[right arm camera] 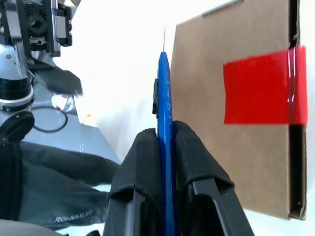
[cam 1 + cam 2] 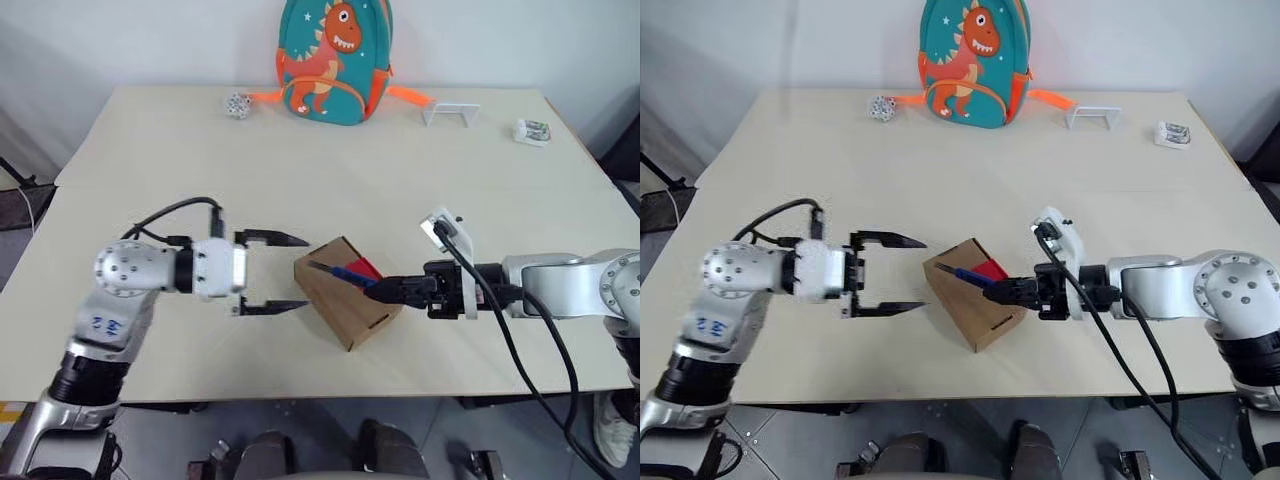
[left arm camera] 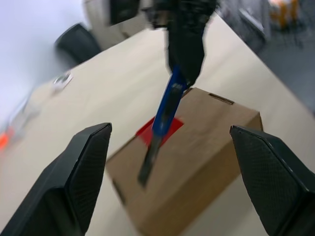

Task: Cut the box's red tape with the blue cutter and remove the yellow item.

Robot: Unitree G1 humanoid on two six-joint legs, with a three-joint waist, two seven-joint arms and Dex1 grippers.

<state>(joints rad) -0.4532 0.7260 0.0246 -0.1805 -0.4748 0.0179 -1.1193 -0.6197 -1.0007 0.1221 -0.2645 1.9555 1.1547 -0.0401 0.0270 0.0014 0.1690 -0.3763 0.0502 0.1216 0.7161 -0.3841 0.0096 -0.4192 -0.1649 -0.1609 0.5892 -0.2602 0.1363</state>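
Two pincers meet at the box (image 2: 347, 291), which lies near the front edge of the bench (image 2: 300, 170), turned cornerwise. The left pincer (image 2: 272, 274) stands just beside the box on its left, level, with its fingers spread wide and holding nothing. The right pincer (image 2: 392, 290) comes from the right, and its fingers are pressed together on the cutter (image 2: 340, 271), whose dark tip reaches out over the top of the box. The head views show the tape (image 2: 362, 268) only as a small red patch partly behind the cutter. The right wrist view shows it more fully: the tape (image 1: 263, 87) crosses a dark seam of the box (image 1: 221, 147), and the cutter (image 1: 165, 123) lies beside that patch, not on it. The left wrist view shows the cutter (image 3: 165, 110) from the other side, where it seems to pass over the tape (image 3: 147, 133); whether the tip touches the cardboard I cannot tell. At the far edge of the bench stands a teal backpack (image 2: 334, 60) with an orange dinosaur, with a small grey ball (image 2: 237, 105) to its left. To its right are a white frame (image 2: 451, 113) and a small white object (image 2: 532, 131). A pale wall closes the room behind the bench.
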